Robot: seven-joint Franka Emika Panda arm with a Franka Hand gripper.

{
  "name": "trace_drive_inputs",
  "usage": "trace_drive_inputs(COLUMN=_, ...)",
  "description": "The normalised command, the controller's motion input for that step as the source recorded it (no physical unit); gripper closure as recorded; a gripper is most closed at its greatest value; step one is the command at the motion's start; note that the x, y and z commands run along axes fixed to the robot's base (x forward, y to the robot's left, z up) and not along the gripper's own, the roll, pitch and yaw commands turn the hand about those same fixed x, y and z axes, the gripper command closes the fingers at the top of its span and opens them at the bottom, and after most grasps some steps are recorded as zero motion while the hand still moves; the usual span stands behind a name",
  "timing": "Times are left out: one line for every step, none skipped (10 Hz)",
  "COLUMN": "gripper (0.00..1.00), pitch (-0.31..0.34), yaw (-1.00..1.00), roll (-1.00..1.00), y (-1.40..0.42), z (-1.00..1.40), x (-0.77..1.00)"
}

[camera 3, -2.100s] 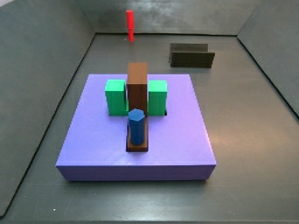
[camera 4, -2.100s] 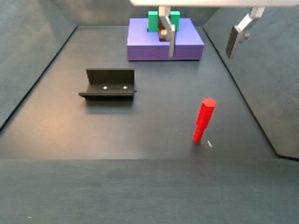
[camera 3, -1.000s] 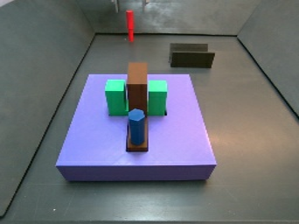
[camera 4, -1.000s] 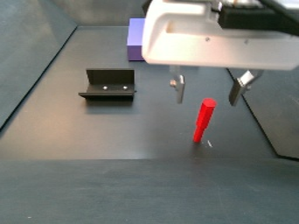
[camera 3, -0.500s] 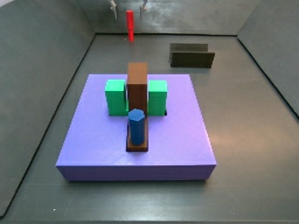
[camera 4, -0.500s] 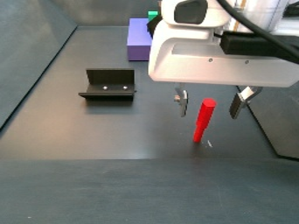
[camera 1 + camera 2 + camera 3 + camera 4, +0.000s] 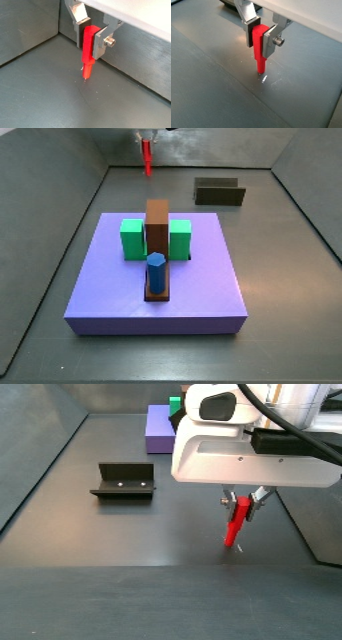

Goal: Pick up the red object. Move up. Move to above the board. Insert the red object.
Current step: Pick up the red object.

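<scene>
The red object (image 7: 88, 50) is a thin red peg standing upright on the dark floor, seen in both wrist views (image 7: 258, 47) and both side views (image 7: 146, 158) (image 7: 238, 523). My gripper (image 7: 90, 36) is shut on its upper part, one finger (image 7: 80, 25) on each side; it also shows in the other views (image 7: 260, 34) (image 7: 243, 501) (image 7: 144, 140). The peg's tip still touches the floor. The board (image 7: 156, 238) is a long brown bar on the purple slab (image 7: 201, 288), far from my gripper.
Green blocks (image 7: 131, 238) flank the board and a blue peg (image 7: 155, 274) stands in its near end. The fixture (image 7: 126, 480) stands on the floor to one side, also visible in the other side view (image 7: 219, 192). Grey walls enclose the floor.
My gripper came down over the red peg and its fingers, open on either side before, have closed onto it. The peg has not moved.
</scene>
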Motion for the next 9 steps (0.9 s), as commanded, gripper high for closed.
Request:
trace_drive_inputs(gripper=1.0, pitch=0.0, yaw=0.0, roll=0.0, y=0.0, z=0.0, x=0.0)
trace_drive_inputs(gripper=1.0, pitch=0.0, yaw=0.0, roll=0.0, y=0.0, z=0.0, x=0.0)
trace_drive_inputs(gripper=1.0, pitch=0.0, yaw=0.0, roll=0.0, y=0.0, z=0.0, x=0.0)
trace_drive_inputs(gripper=1.0, pitch=0.0, yaw=0.0, roll=0.0, y=0.0, z=0.0, x=0.0)
trace_drive_inputs(gripper=1.0, pitch=0.0, yaw=0.0, roll=0.0, y=0.0, z=0.0, x=0.0)
trace_drive_inputs(gripper=1.0, pitch=0.0, yaw=0.0, roll=0.0, y=0.0, z=0.0, x=0.0)
trace_drive_inputs(gripper=1.0, pitch=0.0, yaw=0.0, roll=0.0, y=0.0, z=0.0, x=0.0)
trace_drive_inputs(gripper=1.0, pitch=0.0, yaw=0.0, roll=0.0, y=0.0, z=0.0, x=0.0)
trace_drive_inputs(gripper=1.0, pitch=0.0, yaw=0.0, roll=0.0, y=0.0, z=0.0, x=0.0)
